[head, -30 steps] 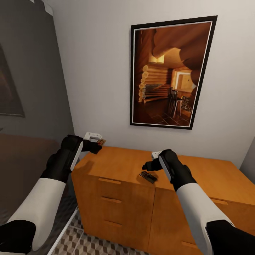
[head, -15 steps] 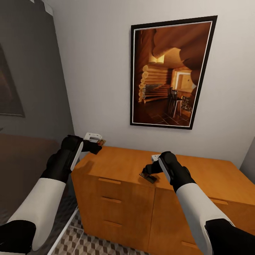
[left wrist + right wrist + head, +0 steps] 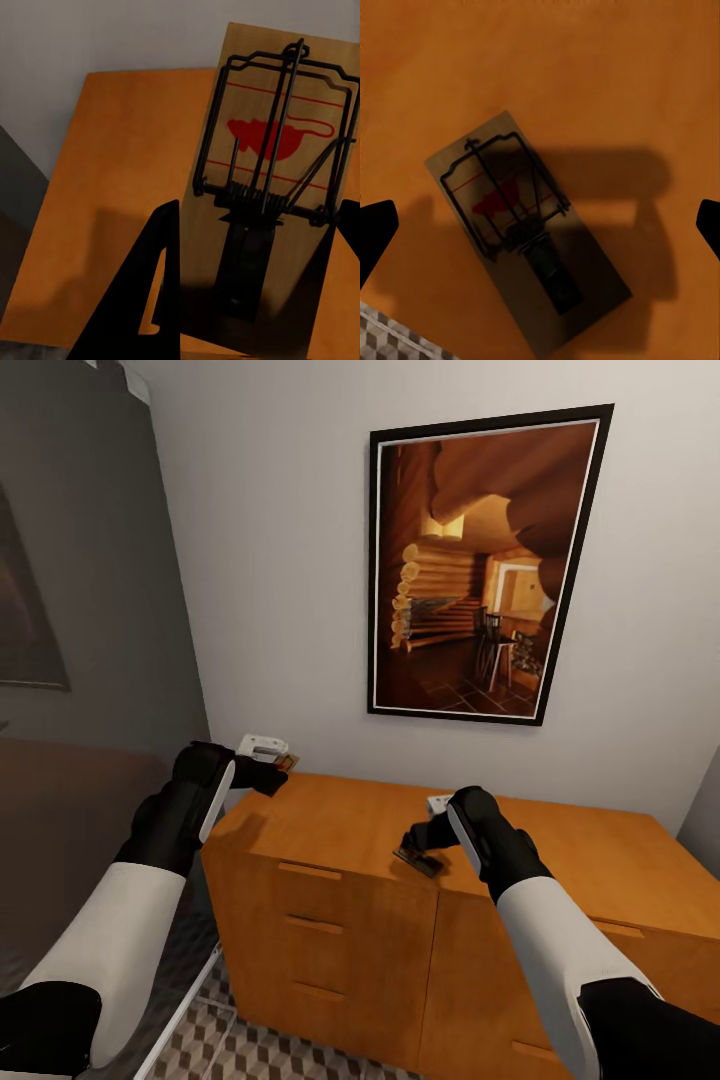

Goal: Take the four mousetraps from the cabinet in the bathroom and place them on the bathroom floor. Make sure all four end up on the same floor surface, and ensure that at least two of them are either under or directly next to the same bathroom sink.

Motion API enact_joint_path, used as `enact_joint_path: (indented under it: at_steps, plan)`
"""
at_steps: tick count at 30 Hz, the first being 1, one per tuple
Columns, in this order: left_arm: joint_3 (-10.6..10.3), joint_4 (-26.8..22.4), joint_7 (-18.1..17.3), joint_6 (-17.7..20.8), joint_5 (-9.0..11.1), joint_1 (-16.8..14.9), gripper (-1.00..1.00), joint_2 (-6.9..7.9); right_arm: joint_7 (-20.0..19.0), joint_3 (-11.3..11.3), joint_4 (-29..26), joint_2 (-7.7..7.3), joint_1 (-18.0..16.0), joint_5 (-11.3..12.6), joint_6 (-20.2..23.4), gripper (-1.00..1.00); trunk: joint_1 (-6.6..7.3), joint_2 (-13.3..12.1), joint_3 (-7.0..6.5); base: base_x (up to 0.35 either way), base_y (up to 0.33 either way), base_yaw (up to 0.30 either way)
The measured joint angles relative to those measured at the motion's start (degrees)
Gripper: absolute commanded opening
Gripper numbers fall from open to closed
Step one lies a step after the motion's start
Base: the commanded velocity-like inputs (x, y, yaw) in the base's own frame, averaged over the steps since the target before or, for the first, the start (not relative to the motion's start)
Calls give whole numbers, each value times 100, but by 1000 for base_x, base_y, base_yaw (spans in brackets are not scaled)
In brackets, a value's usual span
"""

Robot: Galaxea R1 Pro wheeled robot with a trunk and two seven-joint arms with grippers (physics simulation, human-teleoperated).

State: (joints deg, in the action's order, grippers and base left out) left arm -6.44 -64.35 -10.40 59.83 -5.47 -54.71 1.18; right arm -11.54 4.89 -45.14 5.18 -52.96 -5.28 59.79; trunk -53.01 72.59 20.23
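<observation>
On top of the cabinet (image 3: 350,830) lies one mousetrap (image 3: 526,229), with the right pincer (image 3: 540,225) spread wide just above it. The left pincer (image 3: 247,277) holds another mousetrap (image 3: 274,172) above the cabinet's left end.

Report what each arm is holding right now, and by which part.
Left tool grips a mousetrap by one short end. Right tool is open above a second mousetrap lying on the cabinet, holding nothing.

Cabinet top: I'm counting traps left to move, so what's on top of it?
One mousetrap lies flat on the cabinet, beneath the open right gripper; the arm hides the surface behind.
</observation>
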Motion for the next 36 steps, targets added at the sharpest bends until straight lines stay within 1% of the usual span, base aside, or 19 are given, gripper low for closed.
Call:
enact_joint_path:
  at_steps: [10, 36]
  plan:
    - [-3, 6, 0, 0, 1, 0, -100, 0, 13, 0, -56, 19, 0, 3, 0, 100, 0, 0, 0, 0, 0, 0]
    - [-5, 31, 0, 0, 0, 0, -100, 0, 23, 6, 293, 11, -1, 0, 0, 100, 0, 0, 0, 0, 0, 0]
